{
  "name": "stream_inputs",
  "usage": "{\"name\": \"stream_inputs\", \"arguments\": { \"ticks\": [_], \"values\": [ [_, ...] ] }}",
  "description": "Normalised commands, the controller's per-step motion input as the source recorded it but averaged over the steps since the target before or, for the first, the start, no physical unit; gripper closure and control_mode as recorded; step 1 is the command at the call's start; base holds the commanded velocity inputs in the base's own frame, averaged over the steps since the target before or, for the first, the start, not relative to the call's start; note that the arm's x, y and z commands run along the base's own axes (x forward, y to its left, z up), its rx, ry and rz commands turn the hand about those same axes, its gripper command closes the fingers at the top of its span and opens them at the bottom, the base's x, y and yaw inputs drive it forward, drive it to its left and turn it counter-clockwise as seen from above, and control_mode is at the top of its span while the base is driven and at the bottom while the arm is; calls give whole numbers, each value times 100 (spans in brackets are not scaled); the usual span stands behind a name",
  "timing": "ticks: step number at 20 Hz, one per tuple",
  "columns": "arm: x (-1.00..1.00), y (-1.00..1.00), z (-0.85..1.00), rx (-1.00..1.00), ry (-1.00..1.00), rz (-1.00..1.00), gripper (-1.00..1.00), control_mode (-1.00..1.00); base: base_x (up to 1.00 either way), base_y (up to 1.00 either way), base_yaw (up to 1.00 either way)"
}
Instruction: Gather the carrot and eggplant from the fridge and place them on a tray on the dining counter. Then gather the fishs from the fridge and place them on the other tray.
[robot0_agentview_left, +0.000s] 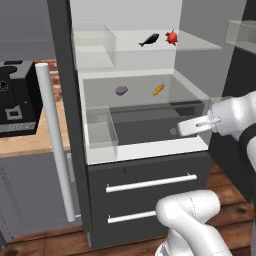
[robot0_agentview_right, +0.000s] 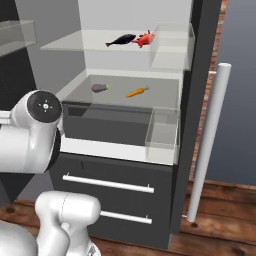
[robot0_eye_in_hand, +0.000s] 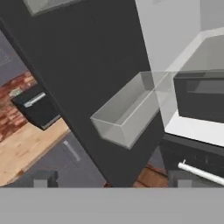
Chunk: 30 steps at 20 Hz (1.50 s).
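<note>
The fridge (robot0_agentview_left: 145, 165) stands open. On its middle shelf lie the purple-grey eggplant (robot0_agentview_left: 122, 90) (robot0_agentview_right: 100, 88) and, to its right, the orange carrot (robot0_agentview_left: 158, 89) (robot0_agentview_right: 136, 92). One shelf up, a dark fish (robot0_agentview_left: 149, 40) (robot0_agentview_right: 121, 40) lies next to a red item (robot0_agentview_left: 171, 37) (robot0_agentview_right: 144, 38). My gripper (robot0_agentview_left: 179, 130) hovers in front of the dark crisper drawer, below and right of the carrot, pointing left. In the hand view my gripper (robot0_eye_in_hand: 111, 179) is open, its two tips wide apart with nothing between them, facing the open left door.
The left door's clear bin (robot0_agentview_left: 100, 132) (robot0_eye_in_hand: 127, 113) and long pale handle (robot0_agentview_left: 55, 145) jut out on the left. The right door has a bin (robot0_agentview_right: 162, 135) and a handle (robot0_agentview_right: 210, 145). Drawer bars (robot0_agentview_left: 150, 182) sit below. A black appliance (robot0_agentview_left: 17, 100) stands on the wood counter at left.
</note>
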Motion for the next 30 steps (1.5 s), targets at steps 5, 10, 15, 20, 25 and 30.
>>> {"name": "stream_inputs", "arguments": {
  "ticks": [5, 10, 15, 20, 25, 30],
  "values": [
    [-9, -34, 4, -19, -3, -43, -100, -100, 0, 0, 0],
    [-1, -31, 2, -16, 0, -41, -100, -100, 0, 0, 0],
    [0, -40, -1, -14, 0, -31, -100, -100, 0, 0, 0],
    [0, -56, -1, -16, 0, -21, -100, -100, 0, 0, 0],
    [1, 0, -1, -5, 2, -2, -100, -100, 0, 0, 0],
    [8, 1, 0, -1, 2, 0, -100, -100, 0, 0, 0]
  ]
}}
